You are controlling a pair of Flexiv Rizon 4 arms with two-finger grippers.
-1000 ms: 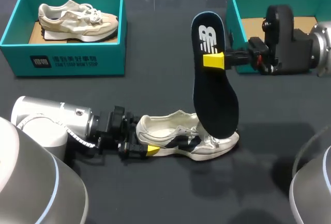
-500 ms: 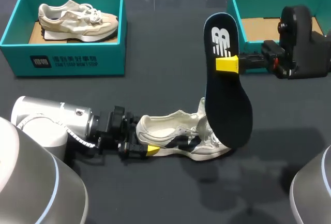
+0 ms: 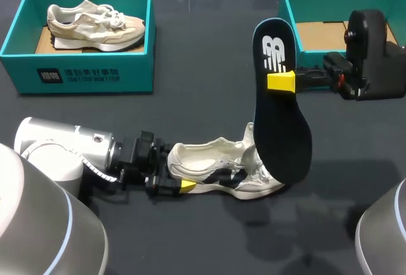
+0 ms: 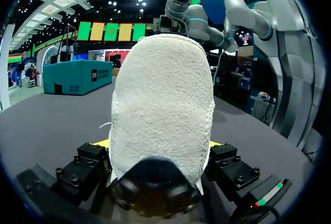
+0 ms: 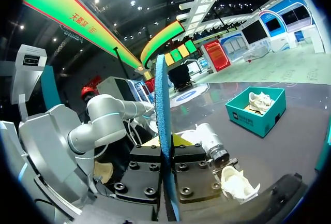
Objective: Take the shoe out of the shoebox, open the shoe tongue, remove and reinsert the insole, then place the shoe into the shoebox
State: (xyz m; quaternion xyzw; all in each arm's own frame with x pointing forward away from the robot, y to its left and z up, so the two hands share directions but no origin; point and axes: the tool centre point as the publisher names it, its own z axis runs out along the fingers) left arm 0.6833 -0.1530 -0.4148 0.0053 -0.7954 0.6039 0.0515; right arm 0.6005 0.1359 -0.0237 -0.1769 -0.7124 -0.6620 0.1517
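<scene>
Both tools clamped, right tool [image 3: 281, 81] on the upright insole [image 3: 282, 135], left tool [image 3: 184, 185] on the shoe [image 3: 216, 160] heel; I judge toe-first reinsertion next.

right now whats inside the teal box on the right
Only bare brown cardboard shows inside the right box. The right arm covers its near right part, so that corner can't be checked.

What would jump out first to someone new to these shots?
The dark insole stands on end over the toe end of the white shoe mid-table, pinched in its upper part by the right gripper. The left gripper is clamped on that shoe's heel. At the table's far left, a teal shoebox holds a second, beige shoe.
</scene>
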